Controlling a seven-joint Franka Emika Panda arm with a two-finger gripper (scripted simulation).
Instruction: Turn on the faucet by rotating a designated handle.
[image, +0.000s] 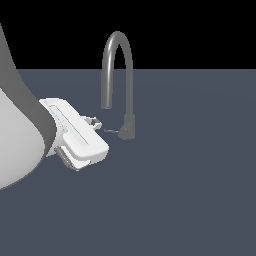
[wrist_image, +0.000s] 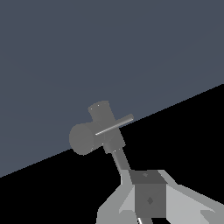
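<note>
The faucet (image: 118, 60) is a slim grey tap with a tall arched spout and a short thick base (image: 127, 127). The handle (image: 112, 131) is a thin rod sticking out of the base toward the exterior view's left. My gripper (image: 96, 122) sits just beyond the handle's free end and slightly above it, and I cannot tell whether they touch. In the wrist view the base (wrist_image: 103, 124) has the handle (wrist_image: 114, 125) lying across it. The fingers (wrist_image: 148, 197) press together as one dark block with nothing between them. My gripper (wrist_image: 148, 181) hides part of the spout tube.
The white arm (image: 15, 140) fills the exterior view's left side. A flat dark grey floor (image: 190, 190) spreads around the faucet, with black background beyond its far edge.
</note>
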